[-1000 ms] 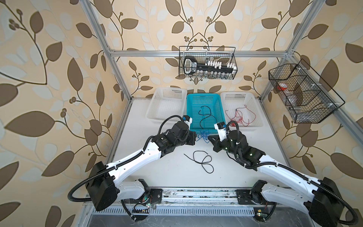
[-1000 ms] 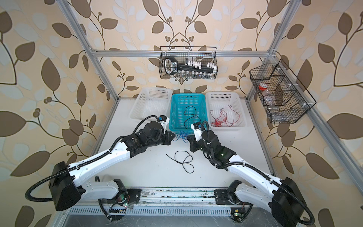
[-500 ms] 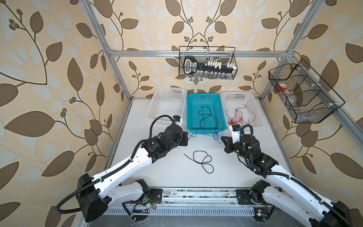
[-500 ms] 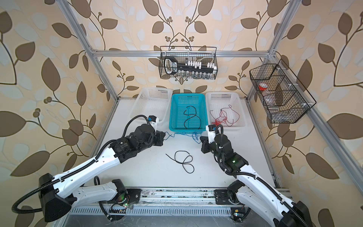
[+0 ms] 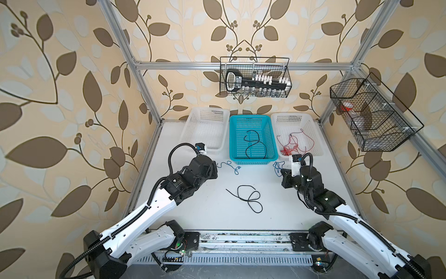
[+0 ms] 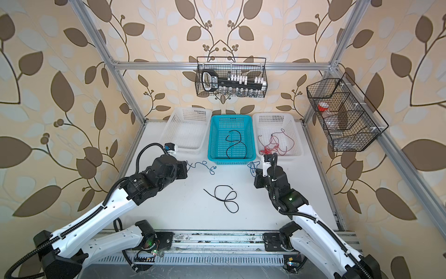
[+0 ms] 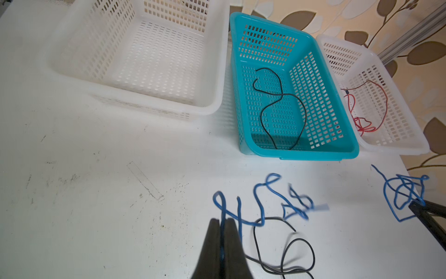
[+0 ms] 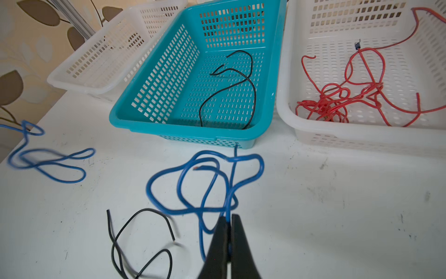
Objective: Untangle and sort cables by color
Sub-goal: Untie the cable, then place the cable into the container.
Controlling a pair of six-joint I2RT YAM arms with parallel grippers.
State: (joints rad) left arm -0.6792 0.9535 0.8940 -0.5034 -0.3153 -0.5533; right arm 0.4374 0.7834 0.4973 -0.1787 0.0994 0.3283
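**A blue cable in each gripper, held clear of each other**

The left gripper (image 7: 223,221) has its fingers pinched tight on one blue cable (image 7: 258,207). The right gripper (image 8: 229,218) is clamped the same way on the other blue cable (image 8: 205,186). The arms stand well apart, one off each front corner of the teal basket (image 5: 253,161). I take that as the point of the pose: with the ends held wide, no strand joins the two blues.

The bins explain the rest. The teal basket holds a black cable (image 7: 282,94). The right white basket (image 5: 313,140) holds the red cables (image 5: 292,146) in a knot against its near wall. The left white basket (image 5: 207,132) is bare, so I'd guess the blues belong there. It sits just beyond the left gripper, but the right one would have to reach across.

A loose black cable (image 5: 249,196) lies in loops between the arms, nearer the front, and nothing touches it.

The table (image 5: 200,212) is smooth white board, scuffed and speckled, so thin wire should slide on it easily. An aluminium frame boxes it in against leaf-patterned wallpaper. A back rack (image 5: 254,58) and a side rack (image 5: 386,135) hang well above the work.
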